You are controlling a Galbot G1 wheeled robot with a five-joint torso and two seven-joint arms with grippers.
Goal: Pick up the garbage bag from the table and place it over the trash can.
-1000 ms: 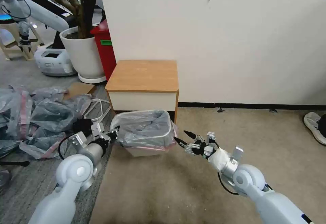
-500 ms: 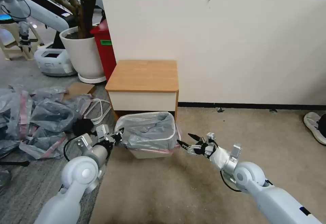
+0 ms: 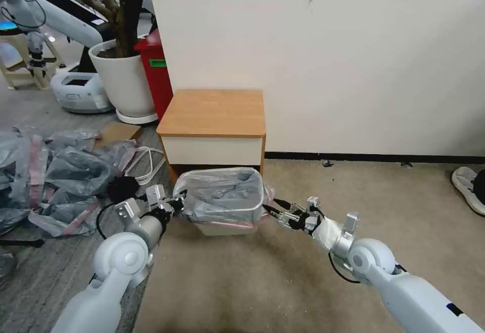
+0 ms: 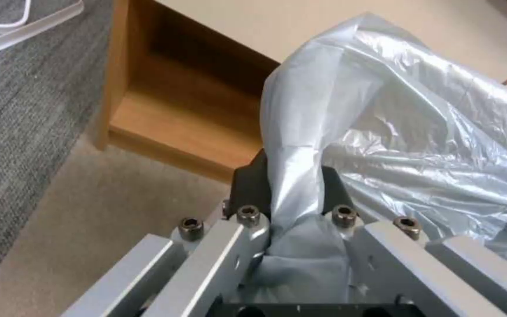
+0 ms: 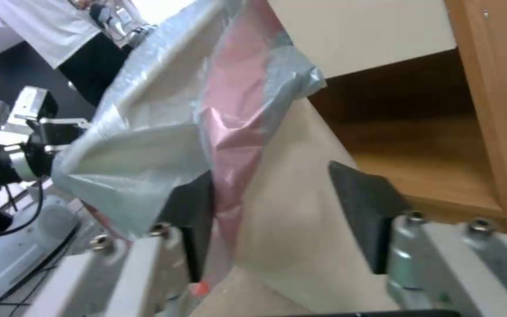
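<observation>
From the head view, the trash can (image 3: 222, 228) sits on the floor right in front of the bench (image 3: 212, 112). The garbage bag (image 3: 222, 194) is spread over the can's top, with its pink band hanging down the front. The left hand (image 3: 177, 203) is at the can's left side and touches the bag there. The right hand (image 3: 275, 208) is at the can's right side, close to the bag's edge. A big heap of other bags (image 3: 48, 176) lies on the floor far to the left.

In the left wrist view, the left hand (image 4: 292, 185) is pinched tight on a twisted fold of the garbage bag (image 4: 418, 132). The bench's shelf opening (image 4: 189, 101) is behind it.

In the right wrist view, the right hand (image 5: 271, 207) is about half open. One finger (image 5: 192, 211) touches the pink part of the garbage bag (image 5: 165, 132); the other finger (image 5: 368, 211) is free.
</observation>
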